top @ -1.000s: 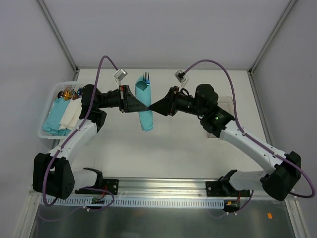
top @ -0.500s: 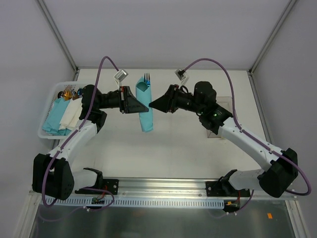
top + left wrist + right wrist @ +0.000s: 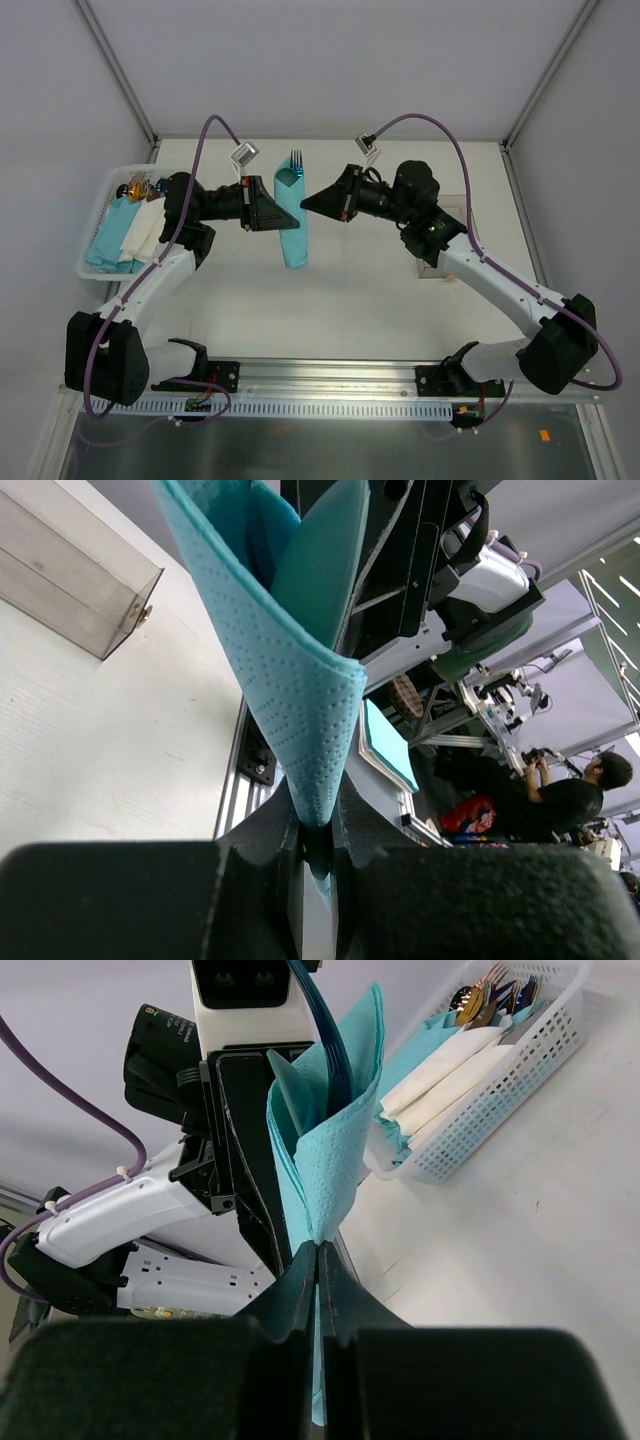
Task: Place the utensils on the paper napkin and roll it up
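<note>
- Paper napkin [image 3: 290,225], in the overhead view, is already wrapped into a narrow roll mid-bench, between the two arms. The utensils [image 3: 295,157] poke out of its far end as fork tines.
- I judge the placing step done and the rolling nearly finished; what is left looks like tightening or closing the loose flap.
- The left hand [image 3: 292,221] is clamped on the roll's left side. The right hand [image 3: 304,203] has its fingers pressed together at the right edge, apparently pinching a thin layer of paper.
- The next move calls for one hand to keep its pinch while the other turns or tucks the free edge, gently, because the paper is thin and the utensils could slide out of the open end.
- Left wrist view alone shows the paper napkin [image 3: 290,680] folded to a point that runs down into the closed fingers of the left hand [image 3: 318,845].
- Right wrist view alone shows the fork's dark tines sticking out of the wrap, teal paper in the slit of the right hand [image 3: 318,1260], and the white basket [image 3: 470,1145] of spare napkins behind.
- The left wrist view does not show the tines, and the roll is lifted off the bench.
</note>
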Robot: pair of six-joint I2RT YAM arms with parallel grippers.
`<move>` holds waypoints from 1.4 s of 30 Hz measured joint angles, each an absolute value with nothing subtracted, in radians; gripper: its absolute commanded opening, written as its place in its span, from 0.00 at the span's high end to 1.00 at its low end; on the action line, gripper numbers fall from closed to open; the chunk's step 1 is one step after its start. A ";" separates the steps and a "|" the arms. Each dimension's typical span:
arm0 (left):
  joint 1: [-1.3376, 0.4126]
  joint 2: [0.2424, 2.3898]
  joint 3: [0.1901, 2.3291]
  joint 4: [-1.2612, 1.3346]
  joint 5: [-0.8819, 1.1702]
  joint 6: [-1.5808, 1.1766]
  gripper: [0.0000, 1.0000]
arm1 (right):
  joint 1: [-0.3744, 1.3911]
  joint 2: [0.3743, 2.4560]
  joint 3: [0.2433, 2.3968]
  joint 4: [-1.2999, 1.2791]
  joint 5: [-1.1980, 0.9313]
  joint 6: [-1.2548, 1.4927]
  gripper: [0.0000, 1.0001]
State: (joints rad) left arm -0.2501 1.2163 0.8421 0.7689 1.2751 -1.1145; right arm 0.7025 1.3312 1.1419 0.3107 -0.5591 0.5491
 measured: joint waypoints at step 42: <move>-0.256 1.241 0.846 0.770 1.275 -1.126 1.00 | 0.714 1.306 1.046 0.357 -0.596 0.602 0.50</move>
State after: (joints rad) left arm -0.2562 1.2411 0.8455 0.7700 1.2751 -1.1255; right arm 0.7136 1.3064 1.0458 0.3569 -0.5961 0.6022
